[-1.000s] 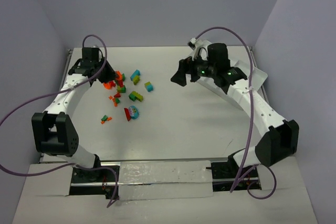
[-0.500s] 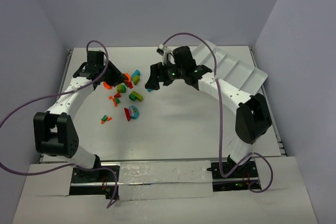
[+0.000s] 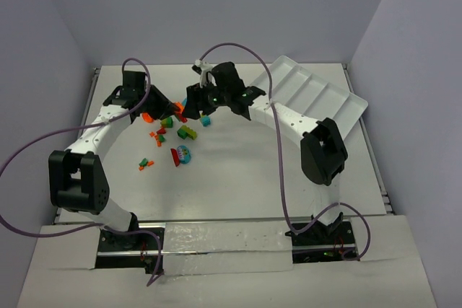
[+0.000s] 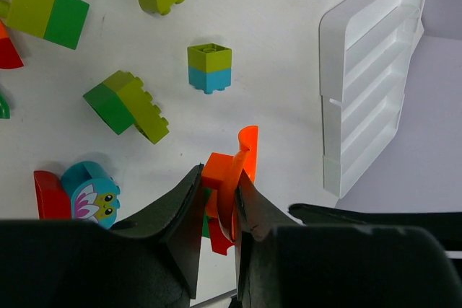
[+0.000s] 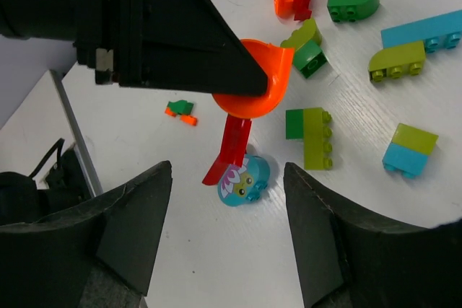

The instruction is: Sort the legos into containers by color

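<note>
While the left gripper [image 4: 219,191] is clamping its 2 fingers on an orange curved lego [image 4: 244,151], it is holding that piece over the scattered legos [image 3: 173,129] at the far left of the table [image 3: 238,178]. The piece is not touching the surface. The right gripper [image 5: 225,172] is hanging just beside it, its jaws standing apart with nothing between them, over a cyan owl-faced brick [image 5: 244,178] and a red piece [image 5: 231,146]. A yellow-green and cyan brick [image 4: 209,68] is lying near the held piece. The white tray [image 3: 317,95], with its long compartments, is sitting at the far right, well apart from the bricks.
</note>
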Controlling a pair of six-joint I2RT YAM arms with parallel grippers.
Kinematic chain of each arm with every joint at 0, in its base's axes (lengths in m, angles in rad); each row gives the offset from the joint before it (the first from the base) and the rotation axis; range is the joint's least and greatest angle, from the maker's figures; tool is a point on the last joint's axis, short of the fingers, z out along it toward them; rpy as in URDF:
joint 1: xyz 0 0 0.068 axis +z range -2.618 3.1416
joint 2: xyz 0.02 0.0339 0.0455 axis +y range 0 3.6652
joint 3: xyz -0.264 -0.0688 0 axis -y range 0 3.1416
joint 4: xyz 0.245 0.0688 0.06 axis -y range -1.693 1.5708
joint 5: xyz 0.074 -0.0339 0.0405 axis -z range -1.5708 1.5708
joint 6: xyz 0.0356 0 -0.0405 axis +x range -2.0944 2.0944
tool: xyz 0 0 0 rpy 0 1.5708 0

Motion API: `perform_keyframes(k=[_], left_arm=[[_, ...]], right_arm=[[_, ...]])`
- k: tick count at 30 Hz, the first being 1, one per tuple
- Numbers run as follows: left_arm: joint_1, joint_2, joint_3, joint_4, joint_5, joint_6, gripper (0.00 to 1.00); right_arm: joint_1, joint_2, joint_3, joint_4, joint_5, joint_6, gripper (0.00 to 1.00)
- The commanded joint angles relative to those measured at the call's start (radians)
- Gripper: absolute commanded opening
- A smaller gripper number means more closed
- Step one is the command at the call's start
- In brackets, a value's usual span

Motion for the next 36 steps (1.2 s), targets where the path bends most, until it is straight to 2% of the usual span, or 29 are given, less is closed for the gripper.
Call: perform_keyframes(k=[1, 8, 16, 20, 28, 36], left_arm=[[-0.014, -0.003, -0.003, 0.032, 0.031, -0.023, 0.0], [-0.017, 0.006, -0.003, 0.035, 0.039, -0.034, 0.01], [-0.017, 0.002, -0.015, 0.04, 0.04, -0.037, 0.02], [-0.018, 0.005, -0.014, 0.039, 0.036, -0.034, 0.02], [-0.018, 0.006, -0.014, 0.04, 0.039, -0.032, 0.02], [-0.018, 0.005, -0.015, 0.039, 0.046, -0.031, 0.02]], right_arm=[[0.011, 0.05, 0.078, 0.028, 0.005, 0.024, 0.68], [0.029, 0.093, 0.126, 0.002, 0.027, 0.004, 0.64], [0.036, 0.116, 0.142, -0.011, 0.016, -0.006, 0.48], [0.041, 0.115, 0.126, -0.024, 0.014, -0.014, 0.47], [0.04, 0.1, 0.09, -0.03, 0.032, -0.015, 0.6], [0.042, 0.105, 0.078, -0.027, 0.019, -0.008, 0.49]])
